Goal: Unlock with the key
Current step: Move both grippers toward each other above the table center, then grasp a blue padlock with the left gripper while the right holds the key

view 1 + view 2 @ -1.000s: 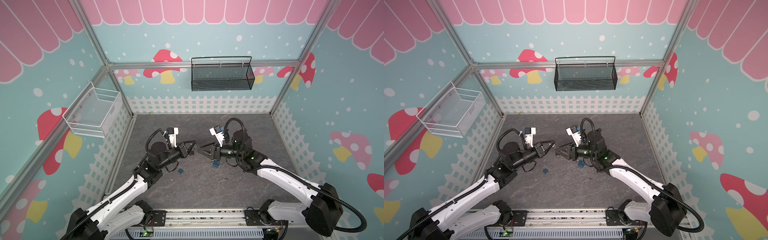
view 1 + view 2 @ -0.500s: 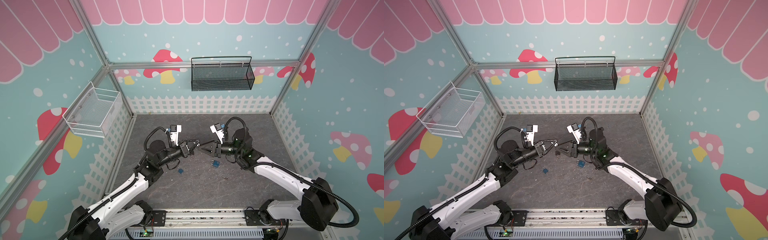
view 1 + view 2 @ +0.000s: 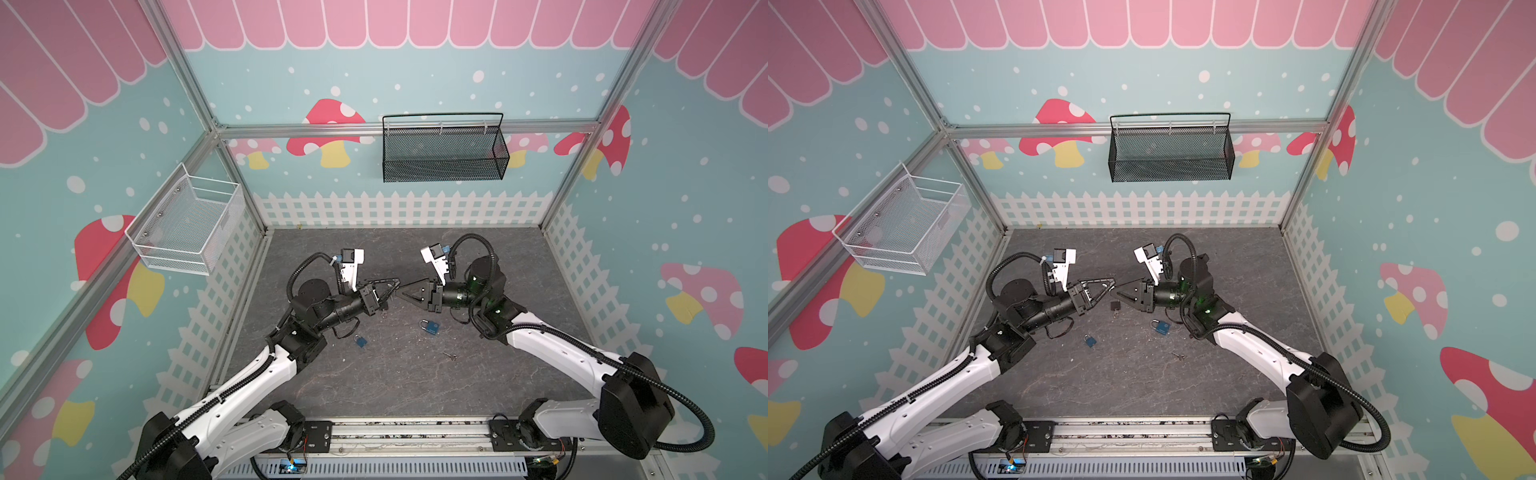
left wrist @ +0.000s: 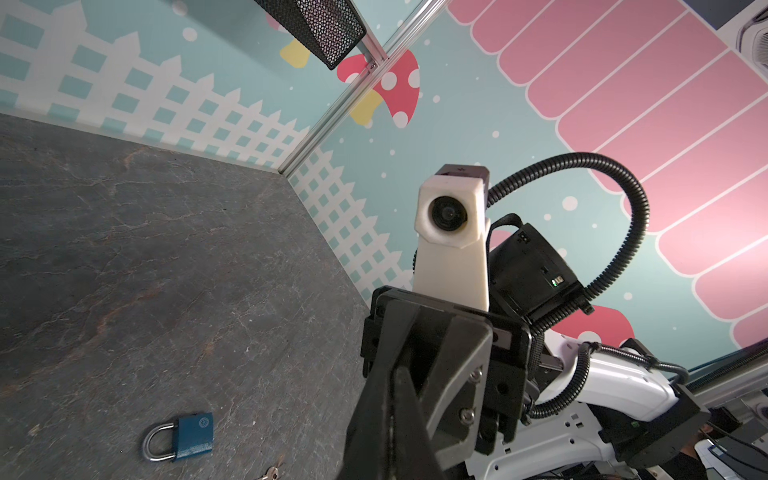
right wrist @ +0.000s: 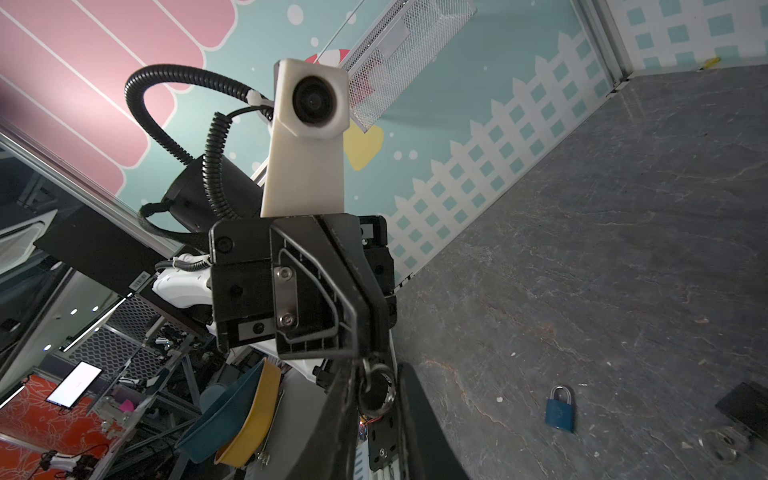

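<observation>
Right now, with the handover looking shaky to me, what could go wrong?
1. The left pincer pinches the key only at its tip; the key ring hangs loose inside the right pincer, which might close on the ring alone, leaving the key free to swing.
2. If it slips, the key would likely fall to the floor by the black padlock.

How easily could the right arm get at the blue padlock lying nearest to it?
Probably yes: the blue padlock lies uncovered on the floor near the right gripper.
</observation>
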Robot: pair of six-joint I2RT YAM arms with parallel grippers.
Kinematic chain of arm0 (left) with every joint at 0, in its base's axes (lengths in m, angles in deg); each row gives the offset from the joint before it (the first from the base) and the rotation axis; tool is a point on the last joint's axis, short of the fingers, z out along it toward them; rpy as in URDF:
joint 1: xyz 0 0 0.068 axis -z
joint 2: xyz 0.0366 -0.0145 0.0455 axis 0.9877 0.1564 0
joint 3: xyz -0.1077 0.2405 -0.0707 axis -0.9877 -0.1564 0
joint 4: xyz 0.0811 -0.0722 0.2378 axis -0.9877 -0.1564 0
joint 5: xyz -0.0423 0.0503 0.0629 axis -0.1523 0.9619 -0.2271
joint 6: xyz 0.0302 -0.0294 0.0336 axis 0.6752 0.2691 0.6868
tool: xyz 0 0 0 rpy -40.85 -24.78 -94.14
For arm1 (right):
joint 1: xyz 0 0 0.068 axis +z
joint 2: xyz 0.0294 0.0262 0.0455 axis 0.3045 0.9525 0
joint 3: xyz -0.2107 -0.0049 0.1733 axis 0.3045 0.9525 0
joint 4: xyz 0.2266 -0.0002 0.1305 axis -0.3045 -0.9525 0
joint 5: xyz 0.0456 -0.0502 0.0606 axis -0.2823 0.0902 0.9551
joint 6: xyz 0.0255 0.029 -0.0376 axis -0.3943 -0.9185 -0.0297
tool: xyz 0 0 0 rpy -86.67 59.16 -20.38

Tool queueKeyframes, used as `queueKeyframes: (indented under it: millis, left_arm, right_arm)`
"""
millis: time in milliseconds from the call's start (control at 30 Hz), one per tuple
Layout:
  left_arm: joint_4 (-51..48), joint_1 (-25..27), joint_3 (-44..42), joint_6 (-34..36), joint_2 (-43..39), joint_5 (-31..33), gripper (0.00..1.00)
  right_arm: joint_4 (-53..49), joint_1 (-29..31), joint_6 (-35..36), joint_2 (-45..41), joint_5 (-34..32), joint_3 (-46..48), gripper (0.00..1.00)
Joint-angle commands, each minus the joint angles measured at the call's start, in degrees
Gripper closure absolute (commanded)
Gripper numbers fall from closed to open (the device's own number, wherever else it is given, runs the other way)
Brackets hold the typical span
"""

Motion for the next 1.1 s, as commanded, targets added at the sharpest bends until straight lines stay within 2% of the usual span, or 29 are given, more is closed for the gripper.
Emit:
queueKeyframes:
  millis: [0, 167, 467, 600, 700, 833, 1067]
  left_arm:
    - [-0.4, -0.2, 1.9, 1.5, -0.3, -0.6, 1.0]
    - [0.1, -0.1, 1.8, 1.7, 0.0, -0.8, 1.0]
    - [-5.7, -0.1, 3.2, 5.8, -1.5, 2.3, 1.0]
    - [-10.9, -0.5, 5.4, 7.7, -3.2, 4.4, 0.71]
    - [-20.5, -1.4, 8.2, 7.5, -5.2, 9.7, 0.56]
    - [-33.4, -1.4, 8.7, 1.6, -8.1, 21.0, 0.45]
    - [-53.7, 0.8, 7.4, -5.9, -7.2, 32.7, 0.39]
  right_arm:
    - [2.6, -0.3, -1.6, 1.2, 1.0, 0.0, 0.82]
    - [3.8, -0.4, -2.6, 1.1, 1.1, 0.0, 0.87]
    - [2.6, -0.5, -2.7, 0.6, -0.6, 0.8, 1.0]
    - [-4.8, -0.5, 1.1, 0.2, -3.5, 0.5, 1.0]
    - [-8.4, -0.5, 3.5, -0.1, -5.3, 1.7, 1.0]
    - [-10.0, -0.6, 5.5, -0.1, -8.2, 5.0, 1.0]
    - [-10.0, 0.6, 5.6, 1.6, -13.1, 11.0, 1.0]
